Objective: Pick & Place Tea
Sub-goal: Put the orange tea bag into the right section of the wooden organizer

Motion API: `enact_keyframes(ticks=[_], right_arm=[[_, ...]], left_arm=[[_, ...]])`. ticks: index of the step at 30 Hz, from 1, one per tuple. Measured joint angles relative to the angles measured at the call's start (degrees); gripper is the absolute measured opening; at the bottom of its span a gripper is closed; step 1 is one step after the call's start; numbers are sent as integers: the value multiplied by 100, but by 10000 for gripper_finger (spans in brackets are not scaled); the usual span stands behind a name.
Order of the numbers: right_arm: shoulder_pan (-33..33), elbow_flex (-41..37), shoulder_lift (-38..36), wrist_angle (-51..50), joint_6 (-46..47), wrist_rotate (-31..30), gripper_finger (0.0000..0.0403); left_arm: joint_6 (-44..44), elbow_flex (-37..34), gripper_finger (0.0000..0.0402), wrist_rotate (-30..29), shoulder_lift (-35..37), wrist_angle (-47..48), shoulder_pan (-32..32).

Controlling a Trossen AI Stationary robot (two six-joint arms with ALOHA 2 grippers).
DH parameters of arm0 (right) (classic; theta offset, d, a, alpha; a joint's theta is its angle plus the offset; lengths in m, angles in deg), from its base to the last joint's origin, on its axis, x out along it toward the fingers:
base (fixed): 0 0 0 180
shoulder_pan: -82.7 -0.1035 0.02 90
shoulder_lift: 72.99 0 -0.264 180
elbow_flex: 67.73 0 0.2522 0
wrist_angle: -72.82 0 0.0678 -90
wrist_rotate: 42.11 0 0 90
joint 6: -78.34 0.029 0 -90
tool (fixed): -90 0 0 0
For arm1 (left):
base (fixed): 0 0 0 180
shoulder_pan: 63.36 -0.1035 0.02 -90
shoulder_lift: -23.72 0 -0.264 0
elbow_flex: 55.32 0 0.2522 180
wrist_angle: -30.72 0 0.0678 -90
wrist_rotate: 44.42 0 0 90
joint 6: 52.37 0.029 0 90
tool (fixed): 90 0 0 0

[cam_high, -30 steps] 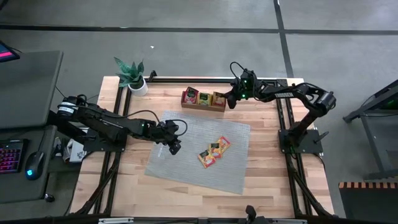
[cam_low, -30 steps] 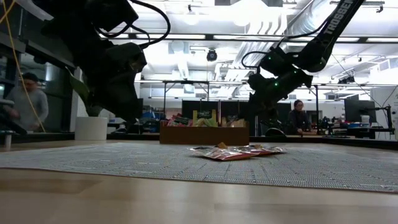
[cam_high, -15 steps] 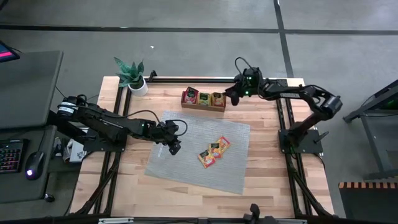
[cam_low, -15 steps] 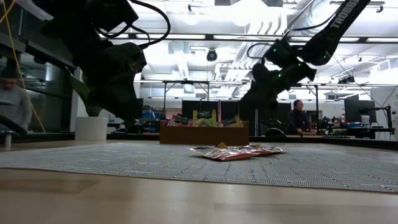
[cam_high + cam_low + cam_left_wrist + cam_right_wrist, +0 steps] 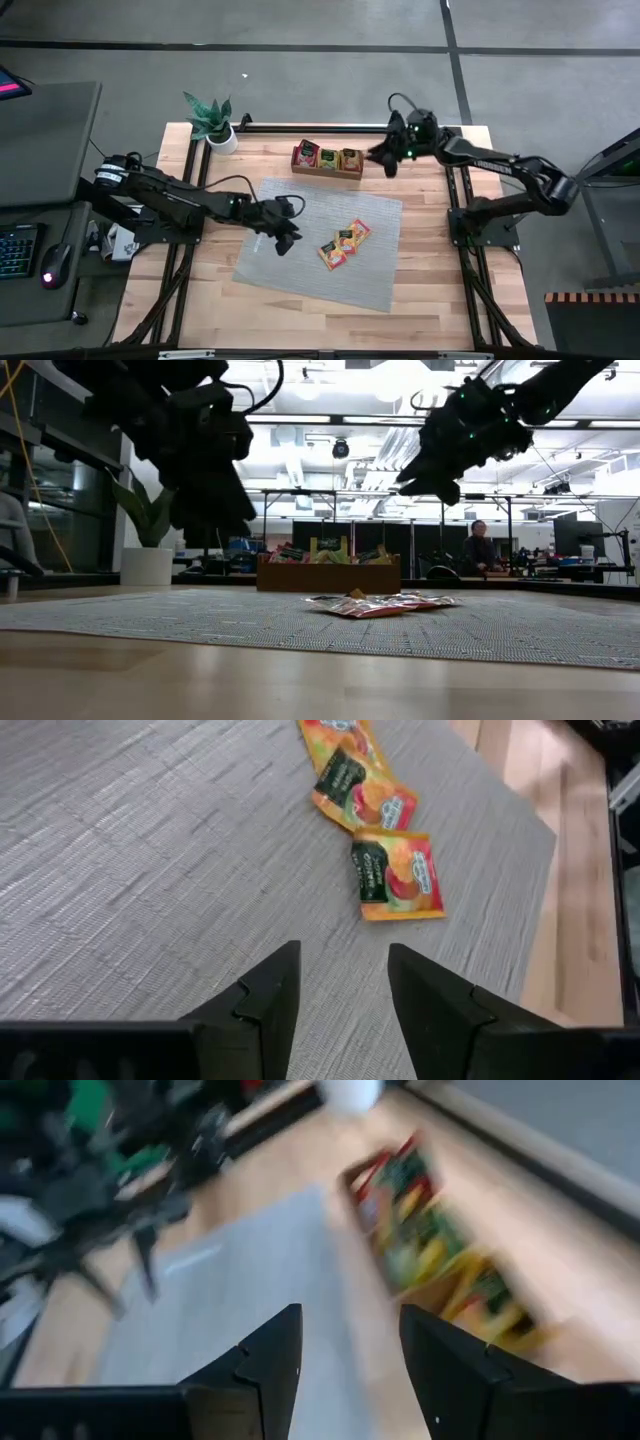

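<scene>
High view shows my job partly done: the wooden tray (image 5: pixel 327 160) at the far side of the table (image 5: pixel 420 290) already carries tea sachets in its compartments, red, green and yellow ones as far as I can make out, while a small cluster of tea sachets (image 5: pixel 344 243) is left lying on the grey mat (image 5: pixel 290 255), orange and yellow, overlapping each other. From my left wrist camera I count at least three of them, each with its dark label patch, so several trips remain, I judge.

My right gripper (image 5: pixel 384 160) hangs in the air just beside the tray's right end, above bare table, its fingers spread apart and nothing between them. My left gripper (image 5: pixel 285 238) hovers over the mat, near the loose cluster but not touching it; its fingers (image 5: pixel 262 1005) stand parted with only mat showing in the gap, empty.

Against a second ago, my right gripper has let go: it was shut and pressed low against the tray's right compartment, and since then it has opened, lifted and swung away to the right, the arm stretching out flatter. My left arm has crept a little nearer to the sachets on the mat, with its opening unchanged. The cluster on the mat lies just as it did
</scene>
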Motion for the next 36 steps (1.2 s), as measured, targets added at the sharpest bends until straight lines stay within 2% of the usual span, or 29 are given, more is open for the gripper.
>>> enact_keyframes(ticks=[7, 14, 18, 22, 26, 28, 32, 36], right_arm=[[-1141, 0, 35, -517, 271, -113, 166], [-2260, 0, 35, -573, 271, -1256, 165], [-2713, 0, 35, -591, 279, -1745, 165], [-3009, 0, 92, -606, 312, -2081, 165], [-3104, 0, 294, -608, 463, -2148, 165], [-3135, 0, 469, -601, 527, -2121, 165], [-3225, 0, 909, -571, 642, -2070, 165], [-3368, -4, 1338, -442, 395, -1899, 165]], left_arm=[[-142, -6, 152, 103, -285, -286, -2], [-269, -7, 152, 763, -692, -1256, 0], [-278, -7, 147, 696, -865, -1752, 82], [-131, 113, 113, 507, -1117, -1770, 251], [168, 454, 36, 420, -1337, -1839, 492], [275, 665, 11, 358, -1530, -1780, 593], [634, 1291, 5, -94, -1837, -1407, 808], [943, 2009, 2, -418, -2228, -394, 956]])
